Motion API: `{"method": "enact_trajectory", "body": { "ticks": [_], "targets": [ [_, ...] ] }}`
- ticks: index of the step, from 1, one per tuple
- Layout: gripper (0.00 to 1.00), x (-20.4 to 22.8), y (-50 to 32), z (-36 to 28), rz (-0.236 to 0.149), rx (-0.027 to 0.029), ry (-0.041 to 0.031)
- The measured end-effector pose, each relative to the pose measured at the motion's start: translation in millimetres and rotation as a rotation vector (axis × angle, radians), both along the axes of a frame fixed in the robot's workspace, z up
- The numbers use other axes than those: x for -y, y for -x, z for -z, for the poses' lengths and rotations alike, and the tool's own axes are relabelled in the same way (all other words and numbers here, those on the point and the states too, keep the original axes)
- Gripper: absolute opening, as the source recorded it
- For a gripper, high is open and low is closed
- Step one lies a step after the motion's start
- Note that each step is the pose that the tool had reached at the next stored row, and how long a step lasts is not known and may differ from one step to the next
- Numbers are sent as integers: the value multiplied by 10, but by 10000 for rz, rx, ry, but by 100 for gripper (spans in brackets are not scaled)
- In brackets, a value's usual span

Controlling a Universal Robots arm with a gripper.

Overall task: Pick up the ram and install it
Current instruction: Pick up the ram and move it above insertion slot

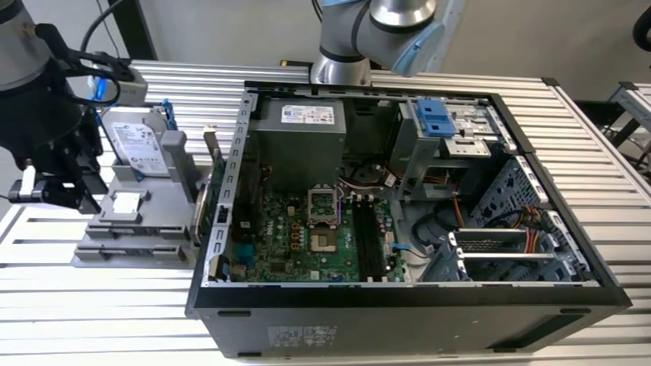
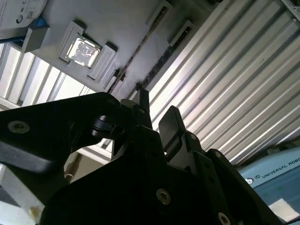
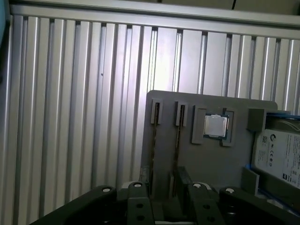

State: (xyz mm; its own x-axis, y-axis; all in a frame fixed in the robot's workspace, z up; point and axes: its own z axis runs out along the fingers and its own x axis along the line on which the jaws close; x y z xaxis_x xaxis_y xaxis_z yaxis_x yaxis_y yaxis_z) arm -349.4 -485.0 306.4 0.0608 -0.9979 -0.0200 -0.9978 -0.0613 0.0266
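in the second wrist view you are looking past the gripper. its two black fingers are standing a narrow gap apart, with bright metal showing between them and nothing gripped. the gripper's dark body is blocking much of what lies below. in the first wrist view the ram is sitting on edge in a slot of the grey holder, so you are getting just a thin dark line and its chips are hidden. its long axis is running along the slot, and the near end is disappearing behind the gripper. the ribbed aluminium desk is carrying the holder. in the exterior view the open computer case is lying beside the holder.
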Motion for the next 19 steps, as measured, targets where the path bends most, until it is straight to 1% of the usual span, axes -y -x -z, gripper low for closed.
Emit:
{"method": "enact_trajectory", "body": {
  "ticks": [8,19],
  "targets": [
    [100,0,0,13,0,2,-2],
    [100,0,0,95,0,2,5]
  ]
}}
